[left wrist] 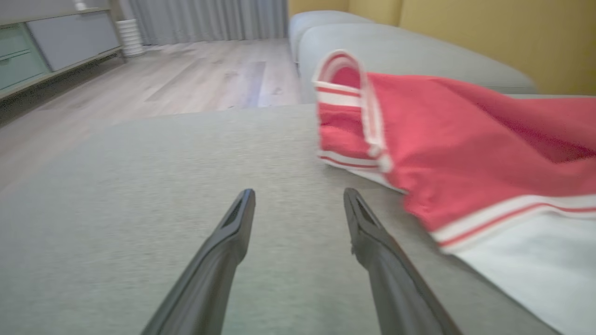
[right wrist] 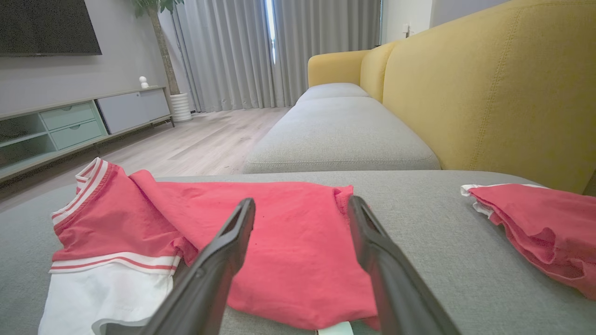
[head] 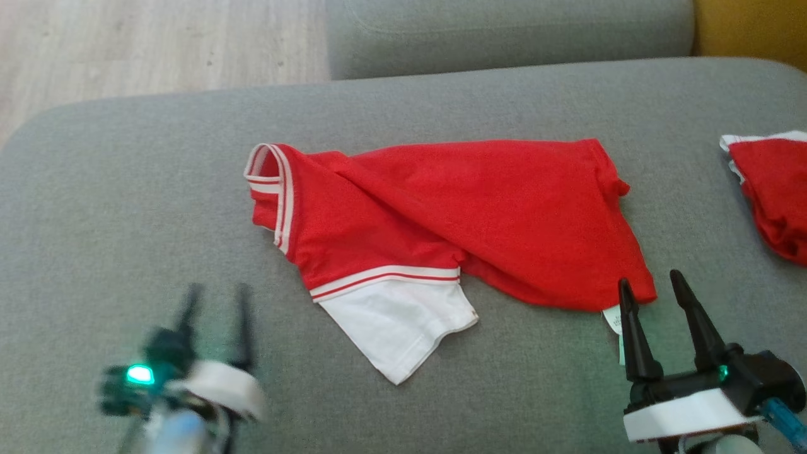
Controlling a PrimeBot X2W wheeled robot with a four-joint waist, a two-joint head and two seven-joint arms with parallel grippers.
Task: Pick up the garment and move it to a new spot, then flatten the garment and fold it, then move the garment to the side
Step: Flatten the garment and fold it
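Shirt (head: 441, 208) being flattened; left claw (head: 217, 289) and right claw (head: 650, 279) being held wide
It risks being bunched further by an uneven tug

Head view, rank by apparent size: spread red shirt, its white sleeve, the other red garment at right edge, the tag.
1. red shirt
2. white sleeve and other red garment, about alike; the latter is cut by the frame
3. tag

Soft, even daylight, no hard shadows or glare. The brightest spot is the gap in the curtains (right wrist: 270, 28) in the right wrist view. Head view: left gripper (head: 217, 291) motion-blurred, rest sharp. Left wrist view smeared overall, garment (left wrist: 465, 153) edges soft. Wide-angle bending at wrist-view edges.
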